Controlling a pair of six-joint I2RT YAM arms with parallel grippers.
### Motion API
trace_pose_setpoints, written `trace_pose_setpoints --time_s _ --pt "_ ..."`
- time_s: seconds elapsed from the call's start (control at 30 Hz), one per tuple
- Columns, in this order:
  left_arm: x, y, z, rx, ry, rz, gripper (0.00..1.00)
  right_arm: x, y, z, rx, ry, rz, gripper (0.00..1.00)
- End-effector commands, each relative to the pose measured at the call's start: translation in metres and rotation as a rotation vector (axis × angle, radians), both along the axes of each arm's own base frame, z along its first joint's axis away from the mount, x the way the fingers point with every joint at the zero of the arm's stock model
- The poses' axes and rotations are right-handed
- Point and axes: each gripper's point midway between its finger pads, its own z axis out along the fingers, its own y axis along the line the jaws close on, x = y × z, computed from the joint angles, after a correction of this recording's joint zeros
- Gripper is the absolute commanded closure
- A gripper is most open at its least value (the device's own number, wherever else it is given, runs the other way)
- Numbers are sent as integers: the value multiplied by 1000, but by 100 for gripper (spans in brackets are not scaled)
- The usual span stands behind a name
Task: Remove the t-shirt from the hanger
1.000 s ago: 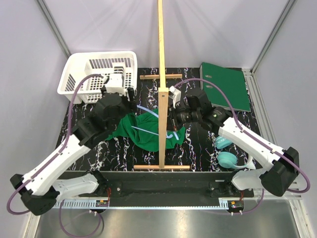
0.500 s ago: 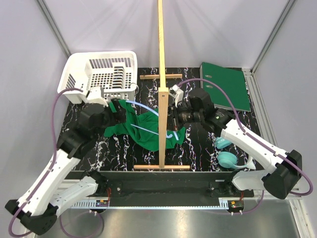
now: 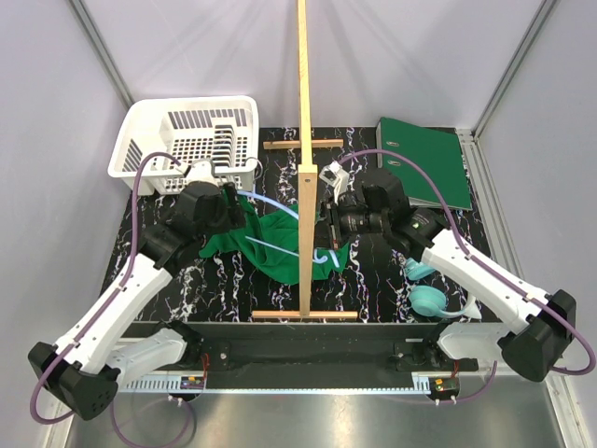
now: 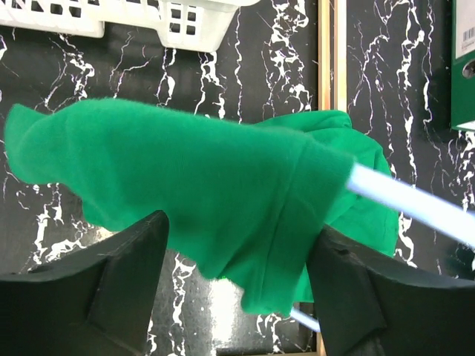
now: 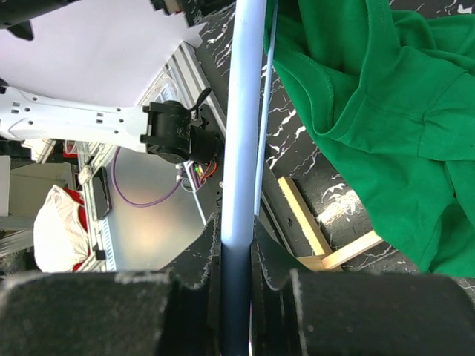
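Where the scene is viewed from the top, the shirt (image 3: 280, 252) is seen hanging above the black mat (image 3: 373, 275), on both sides of the wooden stand (image 3: 303, 140), with the hanger (image 3: 270, 203) threaded through it. The left gripper (image 3: 241, 207) is placed at the shirt's left end, the right gripper (image 3: 324, 222) at its right end, beside the stand. A basket (image 3: 149, 149) and a binder (image 3: 424, 159) are set at the far side.

From the left wrist, the fingers (image 4: 104, 289) are seen spread wide, with a fold of shirt draped over the hanger's arm between them; whether cloth and fingers touch cannot be told.

From the right wrist, the hanger's blue arm is seen clamped between narrow jaws, and the shirt is bunched to its right.
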Motion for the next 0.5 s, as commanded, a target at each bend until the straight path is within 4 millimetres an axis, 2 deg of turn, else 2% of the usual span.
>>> trace_pose_setpoints --time_s 0.0,0.07,0.1,0.17,0.2,0.27,0.47 --pt "15 -1 12 -32 -58 22 33 -9 4 43 128 -106 53 100" --pt "16 0 13 -35 -62 28 42 -10 3 43 128 -108 49 100" --pt "17 2 14 -38 -66 32 61 -10 2 42 126 -108 45 100" --pt "17 6 18 -44 -78 44 79 -11 -1 41 125 -112 39 100" --pt "15 8 21 -48 -88 49 95 -12 -2 40 123 -108 39 100" --pt "15 14 23 -51 -96 63 100 -18 -5 39 128 -102 43 100" --pt "6 34 28 -63 -124 99 100 -27 -22 29 98 -84 -8 100"
